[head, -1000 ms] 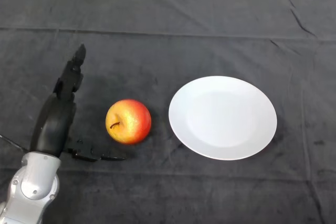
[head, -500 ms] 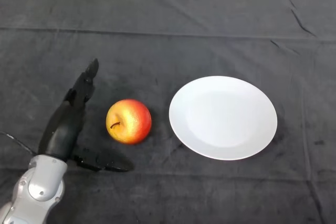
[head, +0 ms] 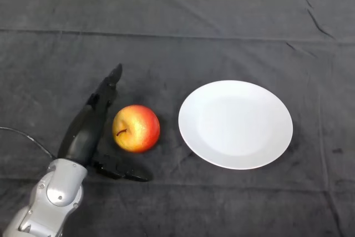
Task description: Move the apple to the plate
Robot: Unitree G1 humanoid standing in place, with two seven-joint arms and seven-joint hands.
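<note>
Head view: left hand (head: 83, 134) low on desk (head: 177, 26), entering from lower left on silver-grey arm (head: 52, 195). Spread wide, holding nothing: fingers (head: 108, 87) stretched straight up along apple's left side, thumb (head: 125, 173) laid out flat below and in front of apple. Apple (head: 136, 128) in the gap between fingers and thumb, just beside the fingers; contact impossible to tell. Red and yellow, lying on dark cloth with stem facing toward lower left. Not on plate. Plate (head: 235, 124) white, round, bare, flat on cloth just right of apple, a narrow strip of cloth between them. Cloth dark grey, wrinkled, with creases running across upper part and along right side. Pale strip along top edge beyond cloth.
</note>
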